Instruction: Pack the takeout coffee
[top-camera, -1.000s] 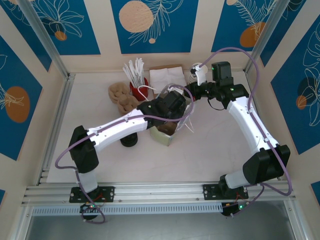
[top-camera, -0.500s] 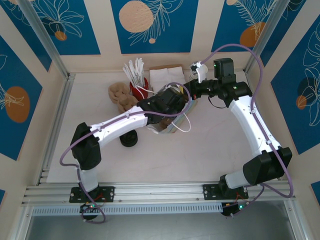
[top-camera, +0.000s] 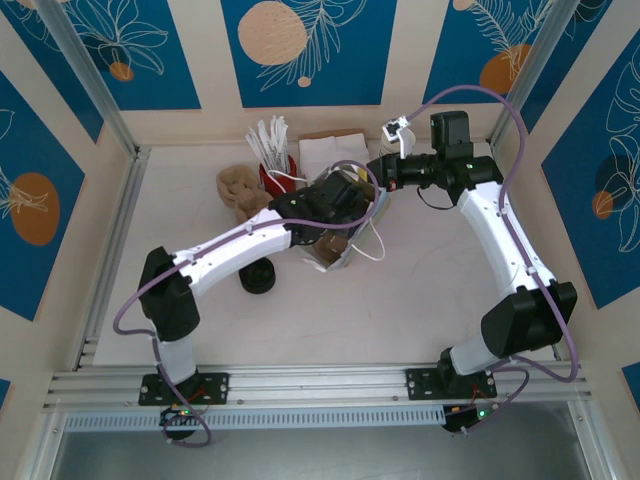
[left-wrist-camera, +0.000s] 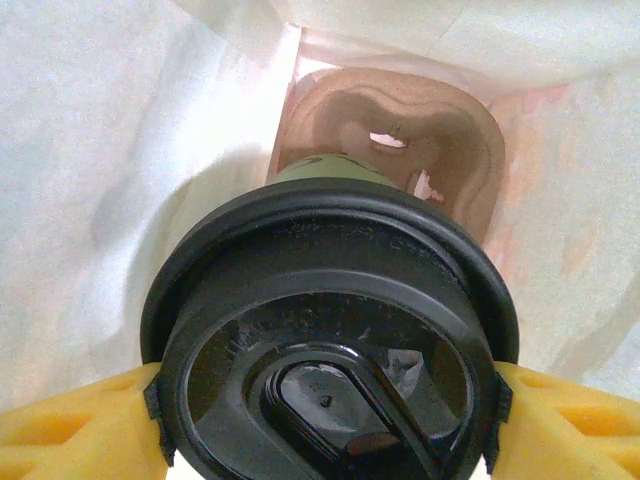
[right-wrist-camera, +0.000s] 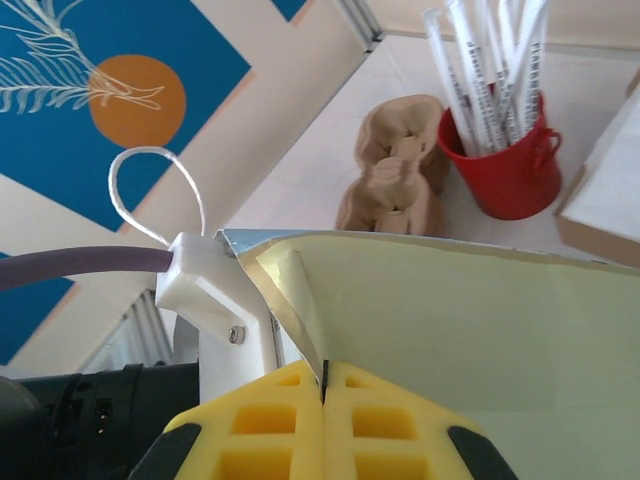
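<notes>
The takeout coffee (left-wrist-camera: 330, 330), an olive-green cup under a round black lid, sits between the yellow pads of my left gripper (left-wrist-camera: 328, 420), which is shut on the lid's rim. Cup and gripper are inside the paper bag (left-wrist-camera: 130, 150), above a brown cardboard cup carrier (left-wrist-camera: 400, 150) at the bag's bottom. From above, my left gripper (top-camera: 345, 200) reaches into the tilted bag (top-camera: 340, 252) at mid-table. My right gripper (right-wrist-camera: 323, 395) is shut on the bag's upper rim (right-wrist-camera: 450, 320), and from above it (top-camera: 385, 172) is at the bag's far right side.
A red bucket of wrapped straws (top-camera: 275, 175) and a stack of brown cup carriers (top-camera: 240, 190) stand at the back left of the bag. White napkins (top-camera: 325, 155) lie behind it. A loose black lid (top-camera: 257, 279) rests under the left forearm.
The bag has shifted toward the back and tilted. My left gripper has hardly moved and still holds the cup in the bag. The right gripper has drawn the rim back and up.
</notes>
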